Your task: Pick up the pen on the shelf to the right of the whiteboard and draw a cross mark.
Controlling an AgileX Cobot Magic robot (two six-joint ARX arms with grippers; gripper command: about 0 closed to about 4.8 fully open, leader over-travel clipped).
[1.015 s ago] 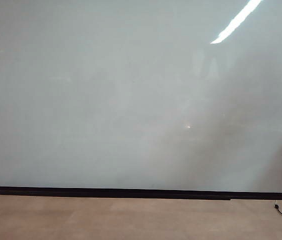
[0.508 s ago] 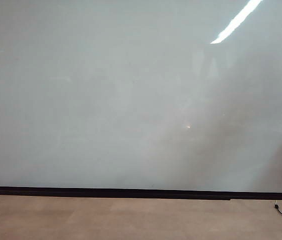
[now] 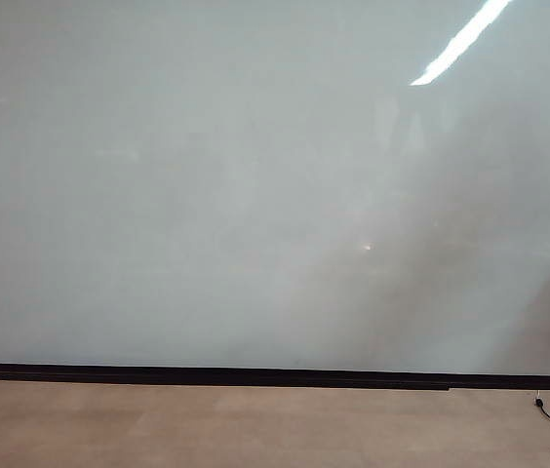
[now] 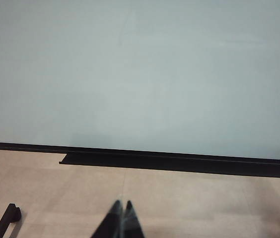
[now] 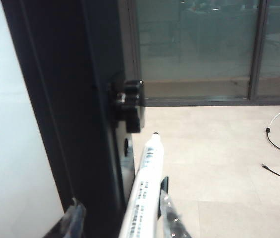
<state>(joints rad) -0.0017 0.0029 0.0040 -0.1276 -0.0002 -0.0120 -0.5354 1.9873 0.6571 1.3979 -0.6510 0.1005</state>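
Right gripper (image 5: 120, 218) straddles the pen (image 5: 145, 193), jaws apart.
Exterior view: the whiteboard (image 3: 255, 195), blank, with a black strip along its bottom edge. Left wrist view: left gripper (image 4: 122, 218), fingertips together, faces the board's lower edge above the floor. Right wrist view: the white pen lies between the spread fingers beside the board's black frame (image 5: 70, 99); whether they touch it is unclear.

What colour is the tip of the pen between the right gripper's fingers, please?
Black, on a white barrel: the pen shows best in the right wrist view.
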